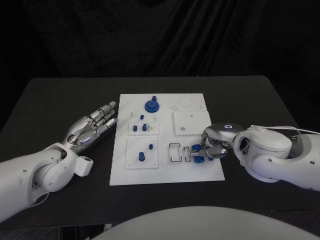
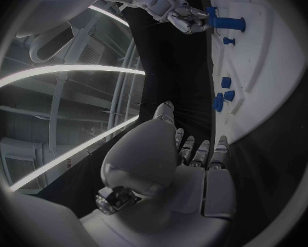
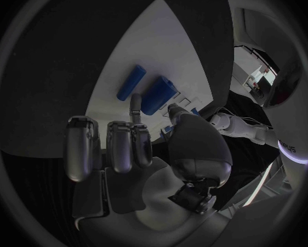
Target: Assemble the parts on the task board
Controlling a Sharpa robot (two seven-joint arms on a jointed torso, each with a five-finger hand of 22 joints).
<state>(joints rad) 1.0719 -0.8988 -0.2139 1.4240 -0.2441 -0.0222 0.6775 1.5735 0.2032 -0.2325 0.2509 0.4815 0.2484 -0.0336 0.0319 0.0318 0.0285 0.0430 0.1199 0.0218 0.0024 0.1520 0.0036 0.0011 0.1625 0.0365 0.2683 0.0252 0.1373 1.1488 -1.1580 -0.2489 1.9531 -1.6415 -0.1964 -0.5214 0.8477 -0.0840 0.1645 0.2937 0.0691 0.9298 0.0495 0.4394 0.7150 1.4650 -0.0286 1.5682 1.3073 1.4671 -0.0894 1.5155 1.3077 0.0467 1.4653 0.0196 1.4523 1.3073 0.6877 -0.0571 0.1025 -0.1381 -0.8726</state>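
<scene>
On the task board [image 1: 167, 172], several blue parts [image 1: 152, 105] sit in recesses; the right robot hand [image 1: 212, 145] pinches one, the left robot hand [image 1: 94, 122] hovers spread, empty, beside the board.

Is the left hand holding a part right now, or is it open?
Open. The left hand hovers beside the task board with fingers spread flat and nothing in them; the left wrist view shows its palm bare too.

The right hand [image 1: 216, 142] bends over the near right corner of the white board [image 1: 167, 172], hiding part of the blue pieces [image 1: 197, 154] beneath it, so whether its fingers grip one cannot be told. The bench's [image 1: 52, 110] near corners run out of frame.
</scene>
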